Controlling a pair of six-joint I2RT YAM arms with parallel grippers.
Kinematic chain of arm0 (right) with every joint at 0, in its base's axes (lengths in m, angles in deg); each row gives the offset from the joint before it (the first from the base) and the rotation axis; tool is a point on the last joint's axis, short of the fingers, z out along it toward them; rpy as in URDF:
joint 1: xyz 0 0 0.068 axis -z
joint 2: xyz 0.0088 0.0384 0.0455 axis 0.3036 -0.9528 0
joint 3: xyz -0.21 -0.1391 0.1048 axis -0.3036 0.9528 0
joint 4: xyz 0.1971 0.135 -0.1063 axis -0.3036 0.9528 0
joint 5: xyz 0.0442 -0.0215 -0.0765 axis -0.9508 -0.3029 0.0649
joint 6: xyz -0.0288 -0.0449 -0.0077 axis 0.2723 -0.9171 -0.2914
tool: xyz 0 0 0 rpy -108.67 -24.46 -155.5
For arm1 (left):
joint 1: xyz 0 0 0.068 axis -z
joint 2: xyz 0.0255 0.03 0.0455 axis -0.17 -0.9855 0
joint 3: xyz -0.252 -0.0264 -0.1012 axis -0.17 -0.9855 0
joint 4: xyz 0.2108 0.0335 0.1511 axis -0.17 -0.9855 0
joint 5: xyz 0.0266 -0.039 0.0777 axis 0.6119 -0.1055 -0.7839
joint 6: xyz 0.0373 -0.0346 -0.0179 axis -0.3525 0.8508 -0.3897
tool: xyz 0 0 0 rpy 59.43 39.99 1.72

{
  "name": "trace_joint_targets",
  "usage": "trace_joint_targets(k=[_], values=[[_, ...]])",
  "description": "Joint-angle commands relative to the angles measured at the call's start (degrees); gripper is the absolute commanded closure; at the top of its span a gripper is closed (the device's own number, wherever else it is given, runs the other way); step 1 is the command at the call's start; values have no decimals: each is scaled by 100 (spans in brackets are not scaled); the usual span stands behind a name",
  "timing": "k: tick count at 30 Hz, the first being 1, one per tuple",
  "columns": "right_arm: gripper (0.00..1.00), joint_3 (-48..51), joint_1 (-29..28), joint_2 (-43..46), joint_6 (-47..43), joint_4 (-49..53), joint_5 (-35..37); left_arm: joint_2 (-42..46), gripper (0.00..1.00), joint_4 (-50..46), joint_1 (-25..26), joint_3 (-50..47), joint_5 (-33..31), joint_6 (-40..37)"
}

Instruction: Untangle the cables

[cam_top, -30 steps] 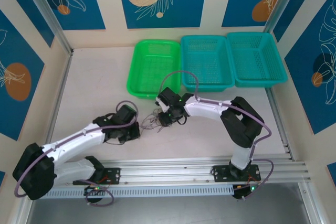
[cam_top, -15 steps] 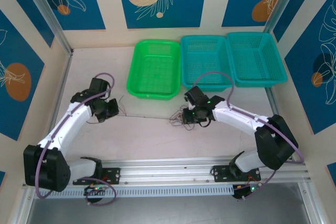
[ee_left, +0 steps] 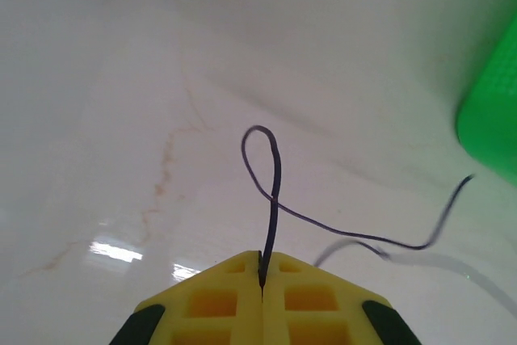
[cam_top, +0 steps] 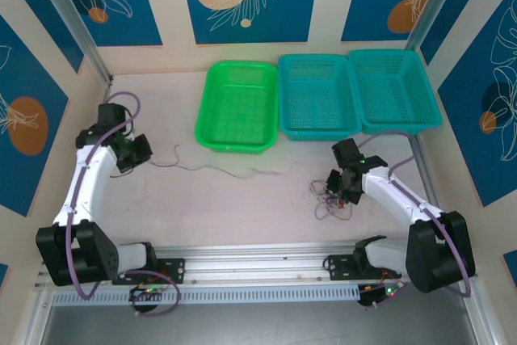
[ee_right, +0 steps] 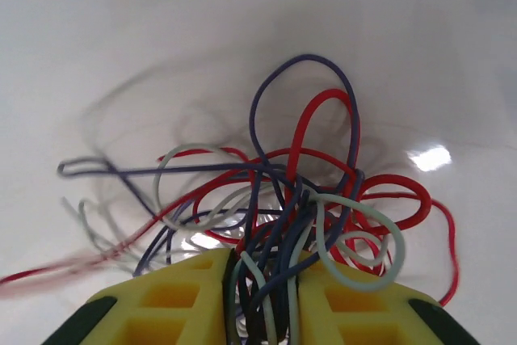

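Top external view, from the near edge: two arms are bolted to the worktop [cam_top: 242, 216]. The right pincer [cam_top: 341, 189] sits towards the near right corner over a tangle [cam_top: 326, 202] of thin wires lying on the surface. In the right wrist view that pincer [ee_right: 262, 272] stands at a narrow gap packed with strands of the tangle [ee_right: 299, 191], so it grips them. The loops are red, dark and pale whitish, too knotted to count.

One dark wire [cam_top: 230, 171] lies apart from the tangle, stretched in a wavy line across the middle of the worktop towards the left edge. There the left pincer [cam_top: 137, 153] holds its end. In the left wrist view this pincer [ee_left: 261, 268] is pressed tight on the dark wire [ee_left: 275, 191], which rises in a small loop just past the tips.

Along the far edge stand three baskets in a row, touching: one green basket [cam_top: 207, 111] and two teal baskets [cam_top: 319, 131].
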Motion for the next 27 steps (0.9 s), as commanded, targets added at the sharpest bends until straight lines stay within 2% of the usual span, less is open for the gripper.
trace_joint_targets(k=[1, 6, 10, 12, 16, 20, 24, 27], values=[[74, 229, 438, 281, 505, 593, 352, 83, 100, -365, -308, 397, -347, -193], [74, 250, 624, 540, 384, 412, 216, 123, 100, -560, -373, 975, -260, -142], [74, 273, 622, 583, 182, 108, -85, 119, 100, -541, -367, 1532, 376, 56], [74, 240, 631, 581, 108, 54, -156, 106, 100, -636, -371, 1882, 405, 175], [75, 136, 624, 621, -6, 34, -248, 27, 100, -787, -369, 2767, 213, 277], [78, 36, 605, 790, -133, -47, -377, -331, 100, -791, -357, 4127, 464, 432], [78, -33, 605, 924, -153, -69, -360, -703, 100, 235, -265, 5057, 1342, 1029], [78, -84, 597, 925, -143, -50, -380, -1123, 100, 1049, 3, 5674, 1840, 1627]])
